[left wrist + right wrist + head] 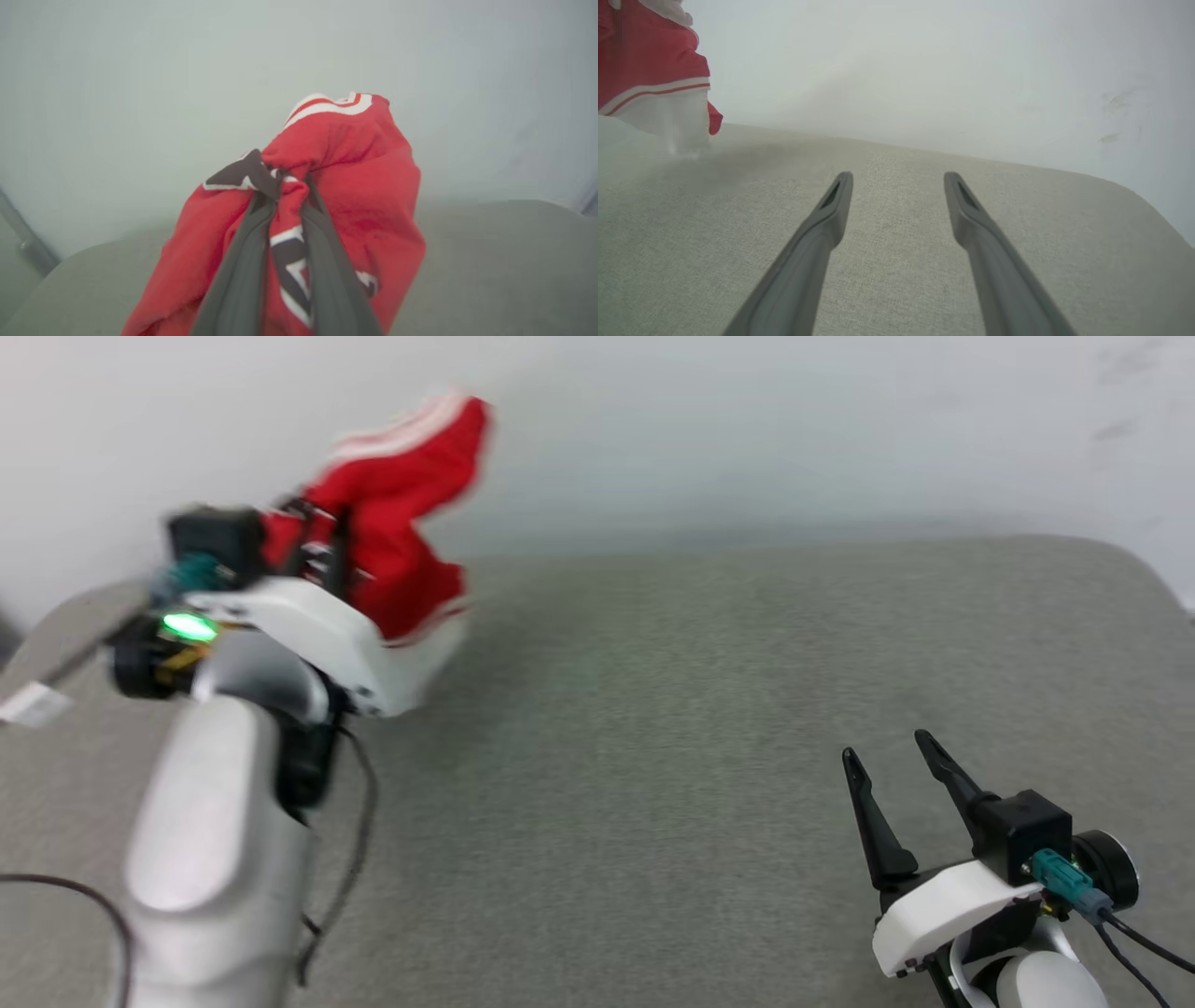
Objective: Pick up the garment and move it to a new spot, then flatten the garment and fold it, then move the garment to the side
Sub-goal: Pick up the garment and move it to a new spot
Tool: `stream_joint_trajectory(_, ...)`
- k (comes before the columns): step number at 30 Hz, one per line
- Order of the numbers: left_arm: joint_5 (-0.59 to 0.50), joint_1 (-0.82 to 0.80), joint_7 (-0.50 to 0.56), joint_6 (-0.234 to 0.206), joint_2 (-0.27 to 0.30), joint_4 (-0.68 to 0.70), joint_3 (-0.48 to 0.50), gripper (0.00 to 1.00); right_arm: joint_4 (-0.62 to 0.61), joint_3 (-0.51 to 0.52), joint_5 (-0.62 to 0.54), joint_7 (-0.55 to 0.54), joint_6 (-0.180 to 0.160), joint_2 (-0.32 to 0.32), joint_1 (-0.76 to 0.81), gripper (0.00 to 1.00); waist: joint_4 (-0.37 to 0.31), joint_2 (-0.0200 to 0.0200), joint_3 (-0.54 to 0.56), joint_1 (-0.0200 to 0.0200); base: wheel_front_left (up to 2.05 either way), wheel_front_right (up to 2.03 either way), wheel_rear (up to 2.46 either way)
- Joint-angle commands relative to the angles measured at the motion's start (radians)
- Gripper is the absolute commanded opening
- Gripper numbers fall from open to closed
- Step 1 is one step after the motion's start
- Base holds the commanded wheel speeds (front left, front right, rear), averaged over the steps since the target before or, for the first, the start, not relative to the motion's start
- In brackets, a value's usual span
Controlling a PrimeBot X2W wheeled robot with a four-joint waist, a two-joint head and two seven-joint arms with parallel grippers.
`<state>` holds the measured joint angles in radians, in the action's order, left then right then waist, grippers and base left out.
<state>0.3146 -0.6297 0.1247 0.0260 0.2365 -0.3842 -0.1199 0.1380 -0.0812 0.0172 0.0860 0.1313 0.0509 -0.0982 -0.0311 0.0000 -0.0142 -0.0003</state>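
My left gripper (286, 186) clamps the bunched red jersey (359, 186) over the grey table (653, 756). My right gripper (899, 179) stands spread wide, empty.

The garment (392, 513) is bright red, with white-and-red striped trim at its 12 o'clock edge, white-striped trim at its 6 o'clock edge, and black lettering outlined in white beside the dark grey fingers of the left gripper (287, 191). The right gripper (887, 745), at 4 o'clock in the head view, has black fingers, a white shell and a teal connector (1060, 873), and a green light (189, 626) glows at 9 o'clock. The surface (700, 709) is a speckled grey-beige weave and the wall (747, 420) is plain pale grey.
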Motion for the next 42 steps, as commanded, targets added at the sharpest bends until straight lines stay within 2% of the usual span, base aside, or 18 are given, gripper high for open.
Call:
stream_joint_trajectory(1, 0.01, 0.043, 0.003, 0.009, -0.036, 0.022, -0.026, 0.0, -0.015, 0.0, 0.003, -0.004, -0.001, -0.001, 0.013, 1.0, -0.078, 0.0, 0.023, 0.0003, 0.0, 0.0, 0.0)
stream_joint_trajectory(4, 0.019, 0.095, 0.008, 0.024, -0.095, 0.045, -0.081, 0.0, -0.029, 0.005, 0.002, -0.012, -0.001, -0.001, 0.02, 1.0, -0.131, 0.0, 0.015, 0.0003, 0.0, 0.0, 0.0)
stream_joint_trajectory(8, 0.038, 0.162, 0.005, 0.047, -0.147, 0.035, -0.16, 0.0, -0.05, 0.015, 0.007, -0.016, -0.001, -0.001, 0.015, 1.0, -0.194, 0.0, -0.016, 0.0003, 0.0, 0.0, 0.0)
stream_joint_trajectory(13, 0.048, 0.248, 0.015, 0.06, -0.171, -0.045, -0.262, 0.0, -0.061, 0.018, 0.031, -0.007, -0.001, -0.001, -0.002, 1.0, -0.246, 0.0, -0.066, 0.0003, 0.0, 0.0, 0.0)
stream_joint_trajectory(17, 0.046, 0.285, 0.021, 0.065, -0.178, -0.105, -0.319, 0.02, -0.056, 0.021, 0.046, 0.005, -0.001, -0.001, -0.012, 1.0, -0.255, 0.0, -0.093, 0.0003, 0.0, 0.0, 0.0)
stream_joint_trajectory(18, 0.053, 0.295, 0.024, 0.069, -0.18, -0.125, -0.333, 0.18, -0.051, 0.02, 0.05, 0.008, -0.001, -0.001, -0.013, 1.0, -0.256, 0.0, -0.097, 0.0003, 0.0, 0.0, 0.0)
stream_joint_trajectory(19, 0.059, 0.301, 0.027, 0.069, -0.181, -0.141, -0.345, 0.4, -0.049, 0.02, 0.057, 0.011, -0.001, -0.001, -0.014, 1.0, -0.255, 0.0, -0.1, 0.0003, 0.0, 0.0, 0.0)
stream_joint_trajectory(20, 0.06, 0.302, 0.025, 0.072, -0.183, -0.153, -0.359, 0.8, -0.05, 0.02, 0.063, 0.012, -0.001, -0.001, -0.016, 1.0, -0.252, 0.0, -0.104, 0.0003, 0.0, 0.0, 0.0)
stream_joint_trajectory(21, 0.064, 0.302, 0.018, 0.076, -0.184, -0.161, -0.372, 1.0, -0.045, 0.021, 0.065, 0.015, -0.001, -0.001, -0.018, 1.0, -0.247, 0.0, -0.104, 0.0003, 0.0, 0.0, 0.0)
stream_joint_trajectory(26, 0.071, 0.281, -0.073, 0.076, -0.185, -0.125, -0.408, 1.0, -0.03, 0.026, 0.077, 0.024, -0.001, -0.001, -0.021, 1.0, -0.197, 0.0, -0.085, 0.0003, 0.0, 0.0, 0.0)
stream_joint_trajectory(30, 0.058, 0.27, -0.164, 0.053, -0.185, -0.048, -0.407, 1.0, -0.028, 0.033, 0.061, 0.019, -0.001, -0.001, -0.014, 1.0, -0.148, 0.0, -0.057, 0.0003, 0.0, 0.0, 0.0)
stream_joint_trajectory(35, 0.042, 0.289, -0.252, -0.018, -0.159, 0.039, -0.358, 1.0, -0.04, 0.052, 0.049, 0.004, -0.001, -0.001, -0.006, 1.0, -0.094, 0.0, -0.034, 0.0003, 0.0, 0.0, 0.0)
stream_joint_trajectory(42, 0.072, 0.353, -0.32, -0.127, -0.092, 0.102, -0.222, 1.0, -0.063, 0.07, 0.035, -0.019, -0.001, -0.001, 0.014, 1.0, -0.06, 0.0, -0.01, 0.0003, 0.0, 0.0, 0.0)
